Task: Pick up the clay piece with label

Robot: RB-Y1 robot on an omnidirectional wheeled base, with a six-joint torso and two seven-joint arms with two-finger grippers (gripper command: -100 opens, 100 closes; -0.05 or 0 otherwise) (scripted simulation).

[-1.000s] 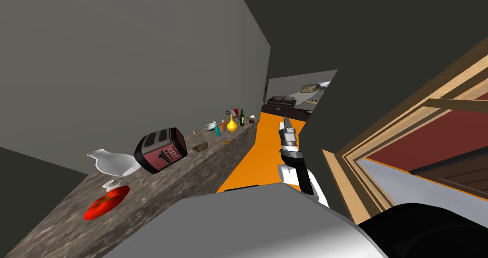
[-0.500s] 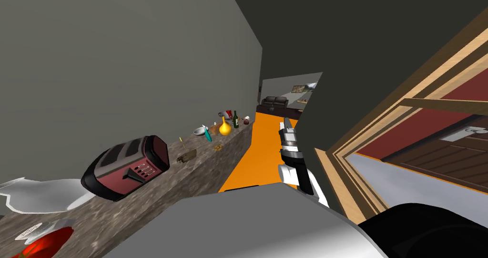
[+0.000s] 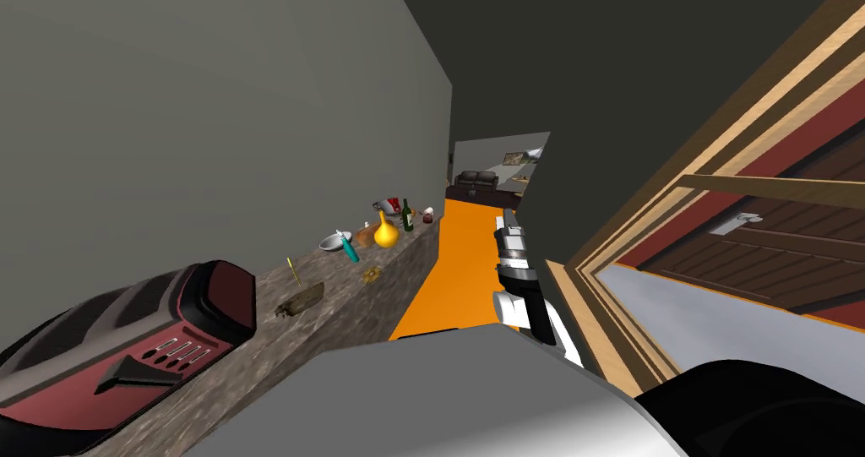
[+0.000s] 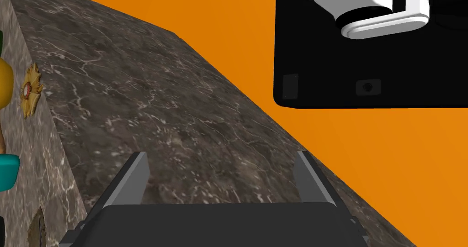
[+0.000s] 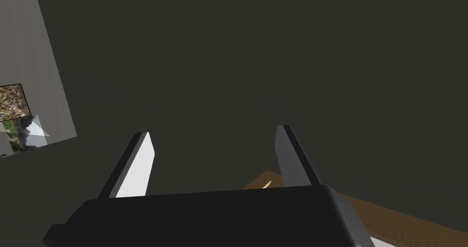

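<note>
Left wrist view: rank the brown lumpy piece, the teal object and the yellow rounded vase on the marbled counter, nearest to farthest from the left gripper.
1. Brown lumpy piece: on top of the marbled counter, right beside the left gripper.
2. Teal object: farther along the counter top, past the brown piece.
3. Yellow rounded vase: farthest along, beyond the teal object.

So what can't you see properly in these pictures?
Toaster: head view, cut off by the left and bottom edges.
Brown lump on the counter: head view, too small to show any label.
Yellow vase: left wrist view, cut by the edge.
Red thing beside the green bottle: head view, too small to name.
</note>
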